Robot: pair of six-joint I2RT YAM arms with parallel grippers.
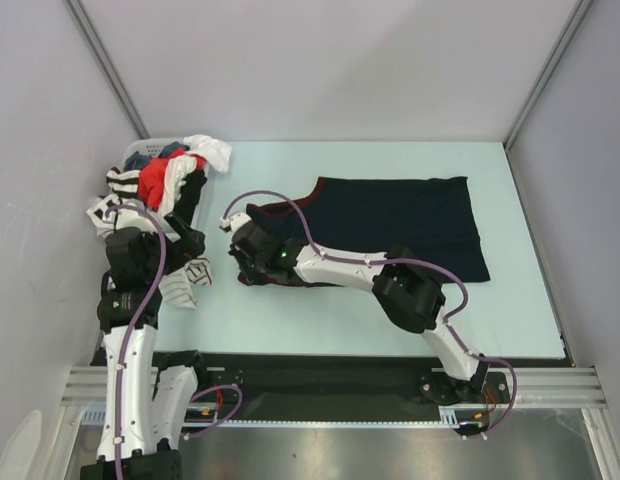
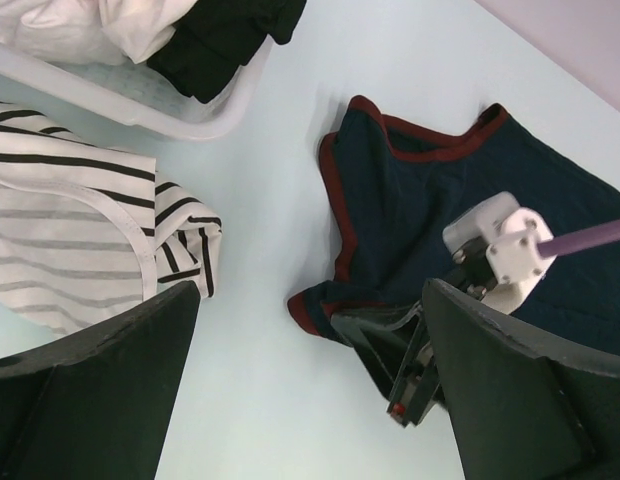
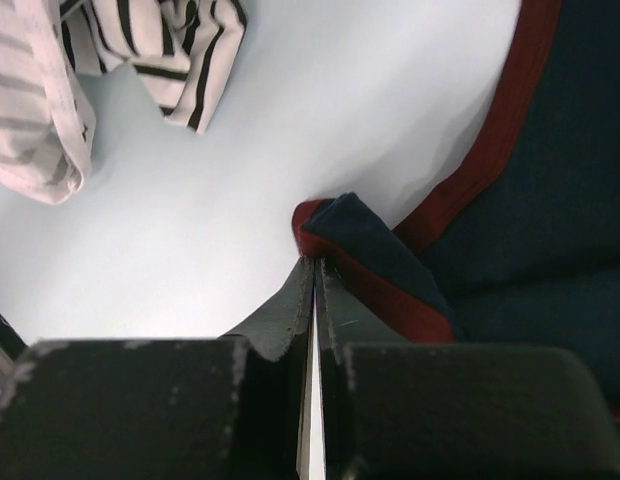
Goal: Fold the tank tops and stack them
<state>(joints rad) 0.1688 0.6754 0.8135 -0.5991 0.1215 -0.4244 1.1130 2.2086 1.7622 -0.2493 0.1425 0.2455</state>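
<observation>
The dark navy tank top (image 1: 410, 225) with maroon trim lies spread flat at the middle right of the table. My right gripper (image 1: 248, 265) is at its near left corner, shut on a maroon-edged fold of it (image 3: 355, 240). The jaws (image 3: 315, 265) are pressed together with the cloth at their tips. The white striped tank top (image 1: 178, 288) lies crumpled at the left, partly under my left arm. It also shows in the left wrist view (image 2: 70, 235). My left gripper (image 1: 193, 248) hovers open and empty over bare table (image 2: 310, 400) between the two tops.
A white basket (image 1: 140, 152) at the back left holds red, white and dark clothes, and its rim shows in the left wrist view (image 2: 205, 115). Grey walls close in the table on three sides. My right arm (image 1: 340, 268) stretches across the navy top's near edge.
</observation>
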